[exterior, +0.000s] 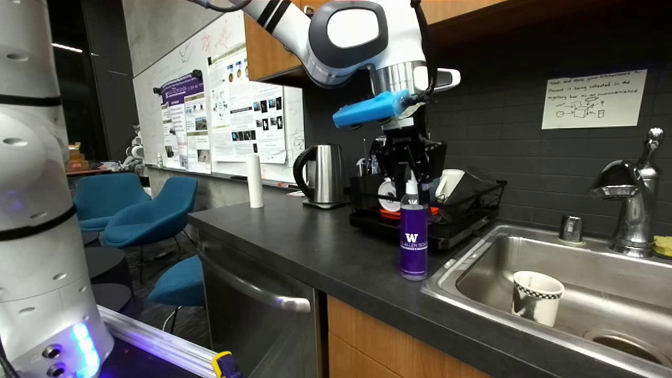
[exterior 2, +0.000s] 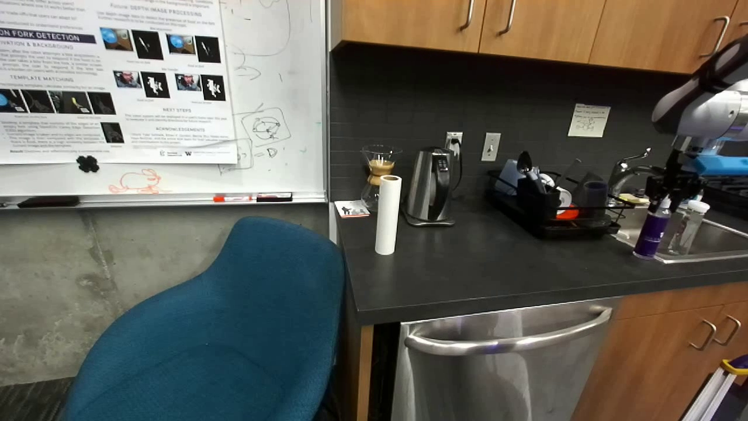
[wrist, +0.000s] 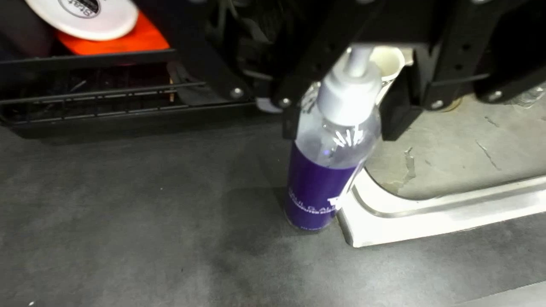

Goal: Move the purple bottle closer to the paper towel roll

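Observation:
The purple bottle (exterior: pixel 413 241) is clear at the top with a white pump cap and a purple label. It stands upright on the dark counter beside the sink's corner, and shows also in the wrist view (wrist: pixel 313 187) and an exterior view (exterior 2: pixel 651 235). My gripper (wrist: pixel 339 125) comes down from above, with one finger against each side of the bottle's clear shoulder. It looks shut on the bottle. The thin white paper towel roll (exterior 2: pixel 388 215) stands upright near the counter's far end, and shows also in an exterior view (exterior: pixel 254 181).
A black dish rack (exterior 2: pixel 561 216) with dishes stands behind the bottle. A steel kettle (exterior: pixel 324 176) and a glass coffee maker (exterior 2: pixel 377 169) stand near the roll. The sink (exterior: pixel 488 231) holds a white cup (exterior: pixel 536 298) and a clear bottle (exterior 2: pixel 689 228). The counter's front edge is close.

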Controlling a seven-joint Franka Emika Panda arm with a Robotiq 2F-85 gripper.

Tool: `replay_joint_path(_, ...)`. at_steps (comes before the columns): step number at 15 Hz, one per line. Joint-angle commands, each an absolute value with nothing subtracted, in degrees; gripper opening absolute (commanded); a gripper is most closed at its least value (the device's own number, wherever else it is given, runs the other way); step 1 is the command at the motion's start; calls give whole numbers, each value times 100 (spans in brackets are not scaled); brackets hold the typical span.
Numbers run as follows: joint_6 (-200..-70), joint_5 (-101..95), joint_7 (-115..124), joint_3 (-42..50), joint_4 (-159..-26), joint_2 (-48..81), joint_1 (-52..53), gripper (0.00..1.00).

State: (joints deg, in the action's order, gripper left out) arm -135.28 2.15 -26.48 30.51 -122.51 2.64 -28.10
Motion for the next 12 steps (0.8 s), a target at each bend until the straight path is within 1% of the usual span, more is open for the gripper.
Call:
replay_joint_path(1,-13600,75,-2711,2980,-12276,156,-2891,18)
replay_joint_path(6,-13488,221,-2786,2928,-12310,-97,-2856,18)
replay_joint_path(12,-12834,484,-2740,2870,-12245,-381,-2769,18)
